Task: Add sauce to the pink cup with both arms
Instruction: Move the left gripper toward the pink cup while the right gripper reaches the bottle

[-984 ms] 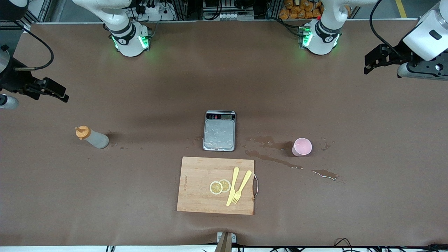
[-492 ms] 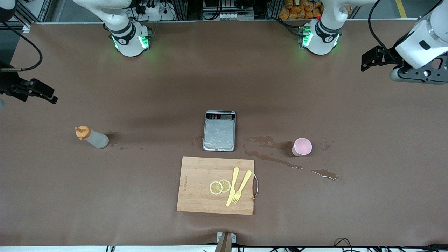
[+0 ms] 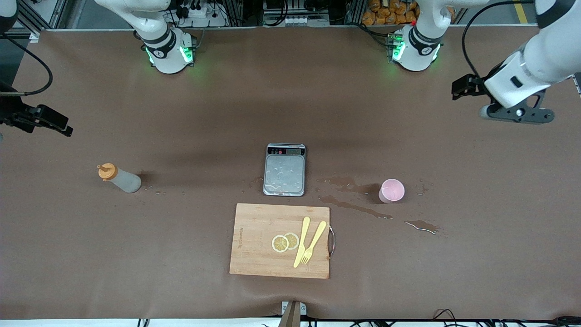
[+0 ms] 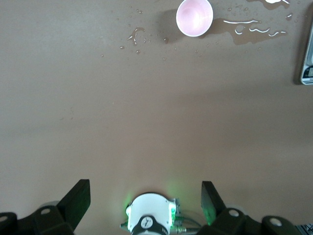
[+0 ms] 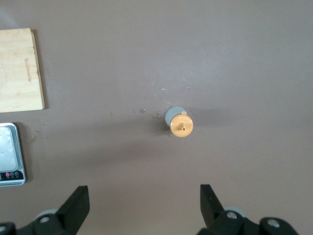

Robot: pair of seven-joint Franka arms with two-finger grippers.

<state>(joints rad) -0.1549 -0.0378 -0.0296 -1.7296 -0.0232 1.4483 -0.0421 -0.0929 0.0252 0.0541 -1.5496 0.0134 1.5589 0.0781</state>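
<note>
Both arms shift: left gripper [image 4: 145, 199] and right gripper [image 5: 144, 203] gape wide above one pink cup [image 3: 391, 190], one sauce bottle [image 3: 120, 178]; no writing readable

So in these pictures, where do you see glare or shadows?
Front view: green light from the arm bases glows on the table; a soft shadow falls beside the sauce bottle; the wet scale glints. Left wrist view: the puddles near the pink cup shine white.

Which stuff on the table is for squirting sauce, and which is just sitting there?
For the job: the sauce bottle, the pink cup, the left gripper and the right gripper, both open, up over the table's ends.

Just sitting there: the scale, the cutting board, lemon slices, a fork, a knife.
</note>
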